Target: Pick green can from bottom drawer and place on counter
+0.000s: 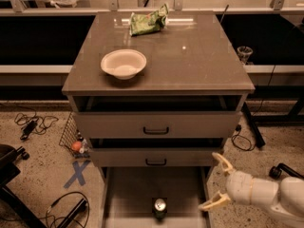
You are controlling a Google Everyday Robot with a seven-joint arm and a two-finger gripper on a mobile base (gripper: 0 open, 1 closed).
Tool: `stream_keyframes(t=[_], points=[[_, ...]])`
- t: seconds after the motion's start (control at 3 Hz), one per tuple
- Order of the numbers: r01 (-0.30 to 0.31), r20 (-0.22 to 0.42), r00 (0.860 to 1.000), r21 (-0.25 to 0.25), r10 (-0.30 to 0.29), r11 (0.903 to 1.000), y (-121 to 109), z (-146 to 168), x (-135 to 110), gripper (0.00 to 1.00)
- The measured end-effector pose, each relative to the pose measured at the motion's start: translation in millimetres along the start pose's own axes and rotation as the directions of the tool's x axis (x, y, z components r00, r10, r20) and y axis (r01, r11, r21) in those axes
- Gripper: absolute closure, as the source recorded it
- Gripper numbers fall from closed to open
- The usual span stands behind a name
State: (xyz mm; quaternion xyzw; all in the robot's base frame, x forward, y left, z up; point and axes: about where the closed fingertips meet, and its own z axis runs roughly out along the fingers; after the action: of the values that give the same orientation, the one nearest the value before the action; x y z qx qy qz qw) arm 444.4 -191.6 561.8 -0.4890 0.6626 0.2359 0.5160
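**One can, one empty hand**

One green can [160,208] stands upright near the front of the pulled-out bottom drawer [128,194], with bare tray behind it. The hand [211,181] hovers just right of the drawer, fingers spread wide and empty. Two upper drawers [156,125] sit ajar. The tabletop [190,65] carries one bowl [123,63] toward its front-left corner and one snack bag [148,22] at its rear edge.

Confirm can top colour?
Silver top on dark green can, camera view; gripper open, right of drawer.

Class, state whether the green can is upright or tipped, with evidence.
Upright: the green can shows its silver top in the bottom drawer; the open gripper is right of it.
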Motion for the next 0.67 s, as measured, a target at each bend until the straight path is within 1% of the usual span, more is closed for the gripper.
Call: stream_keyframes(t=[0.33, 0.67], points=[[0.002, -0.006, 1.0, -0.054, -0.003, 0.9985, 34, 49, 56, 0.0], [0.002, -0.021, 1.0, -0.118, -0.004, 0.993, 54, 113, 111, 0.0]])
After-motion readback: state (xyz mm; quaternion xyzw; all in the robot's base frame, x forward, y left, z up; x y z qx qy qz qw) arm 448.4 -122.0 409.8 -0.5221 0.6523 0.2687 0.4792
